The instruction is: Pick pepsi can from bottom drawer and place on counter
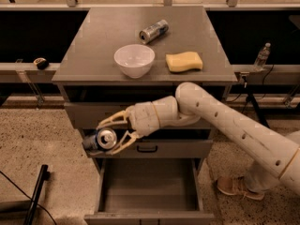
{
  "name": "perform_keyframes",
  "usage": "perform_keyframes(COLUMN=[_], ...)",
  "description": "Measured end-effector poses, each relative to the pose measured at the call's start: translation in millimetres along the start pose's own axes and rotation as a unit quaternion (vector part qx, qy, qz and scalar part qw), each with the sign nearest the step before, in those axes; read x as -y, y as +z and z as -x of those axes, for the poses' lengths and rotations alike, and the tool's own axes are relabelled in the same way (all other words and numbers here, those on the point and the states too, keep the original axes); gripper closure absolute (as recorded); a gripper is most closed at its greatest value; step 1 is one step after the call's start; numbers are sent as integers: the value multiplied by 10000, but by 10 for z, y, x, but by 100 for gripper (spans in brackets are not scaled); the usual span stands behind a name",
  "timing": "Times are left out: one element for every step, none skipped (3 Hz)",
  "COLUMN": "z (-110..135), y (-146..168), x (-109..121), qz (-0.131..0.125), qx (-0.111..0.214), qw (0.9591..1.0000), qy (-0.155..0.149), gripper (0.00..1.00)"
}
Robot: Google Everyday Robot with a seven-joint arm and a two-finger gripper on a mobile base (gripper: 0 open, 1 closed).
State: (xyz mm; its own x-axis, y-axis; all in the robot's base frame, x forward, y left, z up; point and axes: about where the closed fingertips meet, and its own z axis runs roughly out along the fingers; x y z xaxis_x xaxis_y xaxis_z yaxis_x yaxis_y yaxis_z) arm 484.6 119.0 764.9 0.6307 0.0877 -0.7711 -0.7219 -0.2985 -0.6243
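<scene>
In the single camera view we see the grey cabinet from above and in front, and we describe all places relative to this cabinet. The gripper is in front of the cabinet's left front edge, at the height of the middle drawer with its black handle. It is above the left front part of the open bottom drawer. Its two pale fingers are closed on the pepsi can, one finger over the can and one under it. The can lies on its side between them, its silver top turned toward the camera and its dark-blue body pointing away to the left. The can is in the air. It touches neither the drawer below nor the counter above. It is partly beyond the cabinet's left side, over the speckled floor. The white arm comes from the lower right and crosses in front of the cabinet's upper drawers to reach the gripper. The bottom drawer is pulled out toward us, and its inside is plain grey. On the counter a white bowl stands near the front edge. A yellow sponge lies just to the right of the bowl, apart from it. A silver-and-blue can lies on its side behind these two, nearer the back of the counter. To the right of the cabinet, a small clear bottle stands on a ledge.
</scene>
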Motion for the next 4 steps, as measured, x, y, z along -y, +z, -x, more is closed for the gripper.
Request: perform_keyframes(z=[326, 559, 743, 743], y=[48, 52, -37, -36], x=[450, 787, 1161, 1162], qz=[-86, -339, -783, -782], qx=[-19, 100, 69, 69], qw=[9999, 9992, 9964, 9964], qy=[-89, -176, -320, -320], gripper=[100, 100, 100, 100])
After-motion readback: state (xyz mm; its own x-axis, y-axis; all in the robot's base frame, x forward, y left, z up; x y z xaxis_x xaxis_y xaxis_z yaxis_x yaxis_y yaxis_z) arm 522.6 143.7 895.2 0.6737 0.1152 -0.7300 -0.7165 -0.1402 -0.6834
